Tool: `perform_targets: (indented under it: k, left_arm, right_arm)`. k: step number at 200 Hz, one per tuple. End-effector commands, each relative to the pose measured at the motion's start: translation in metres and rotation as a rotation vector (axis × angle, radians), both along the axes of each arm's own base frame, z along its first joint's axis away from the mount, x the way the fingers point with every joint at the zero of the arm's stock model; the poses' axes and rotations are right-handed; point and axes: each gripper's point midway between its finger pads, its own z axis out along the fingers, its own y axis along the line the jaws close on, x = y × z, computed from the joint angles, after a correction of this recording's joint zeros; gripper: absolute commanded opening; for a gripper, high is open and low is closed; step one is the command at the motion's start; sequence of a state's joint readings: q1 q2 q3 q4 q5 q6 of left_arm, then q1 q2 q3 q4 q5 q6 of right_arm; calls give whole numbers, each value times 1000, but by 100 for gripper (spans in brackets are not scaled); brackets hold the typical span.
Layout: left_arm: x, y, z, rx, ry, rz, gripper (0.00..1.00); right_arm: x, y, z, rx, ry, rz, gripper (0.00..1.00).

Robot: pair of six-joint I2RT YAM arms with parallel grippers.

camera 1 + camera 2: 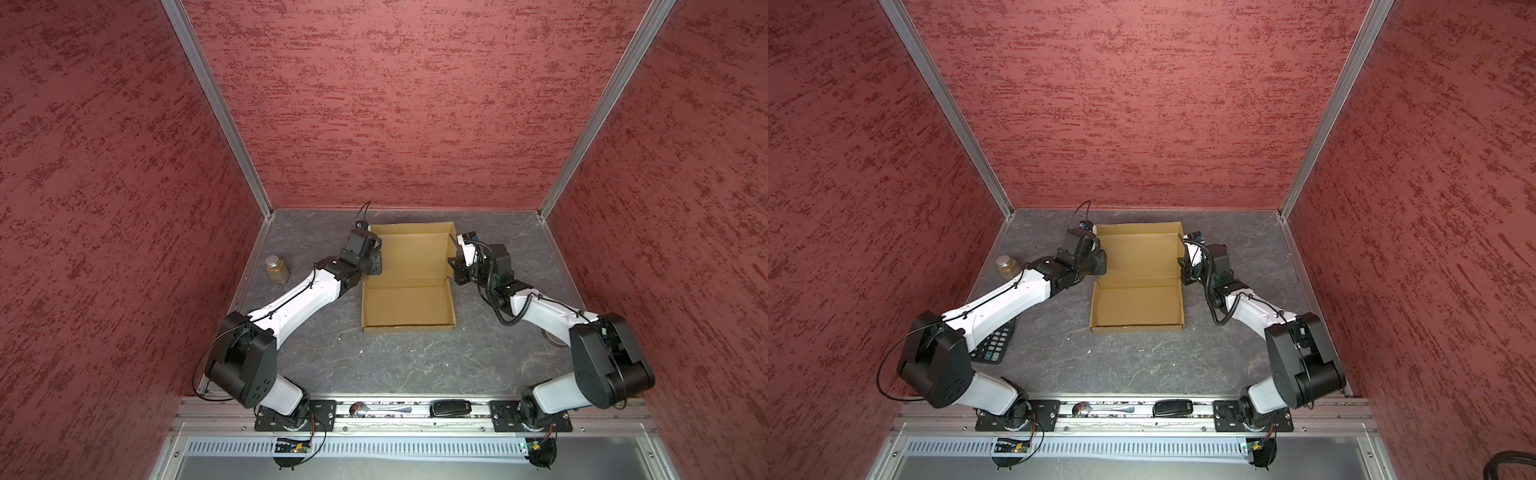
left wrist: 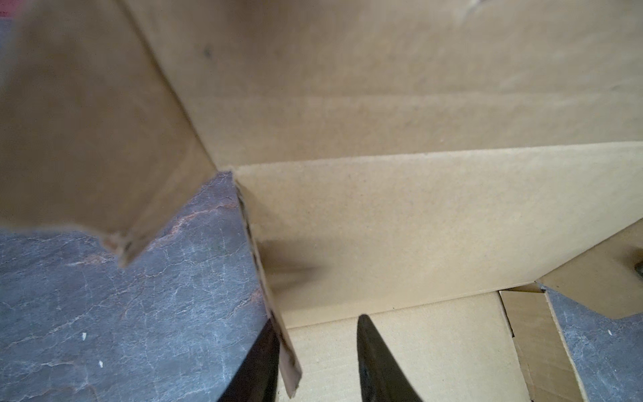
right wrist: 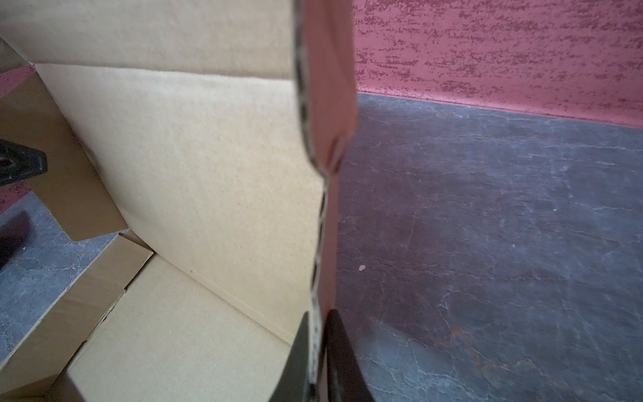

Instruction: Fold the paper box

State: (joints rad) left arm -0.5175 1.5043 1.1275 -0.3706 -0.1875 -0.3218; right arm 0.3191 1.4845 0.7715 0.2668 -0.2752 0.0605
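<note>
The box [image 1: 407,274] sits around the middle of the worktop — right gripper [image 3: 318,316] pinching its right edge, left gripper [image 2: 316,322] straddling the left, jaws parted.

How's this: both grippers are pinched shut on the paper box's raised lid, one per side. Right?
Not quite. The right gripper is pinched shut on the paper box, but the left wrist view shows the left gripper open, astride its edge.
</note>
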Motion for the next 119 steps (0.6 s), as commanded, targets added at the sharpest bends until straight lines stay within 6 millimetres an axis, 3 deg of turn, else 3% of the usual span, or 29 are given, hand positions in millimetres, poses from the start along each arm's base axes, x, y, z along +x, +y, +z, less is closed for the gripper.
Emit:
perform_targets:
  k: [1,119]
  left_arm:
    - [0,-10,7,-20,-5,-51,39]
    - [17,14,23,38,-29,-12,39]
  right_arm:
    - [-3,14,23,27,-81,53,10]
    - [-5,21,24,16,-83,104,9]
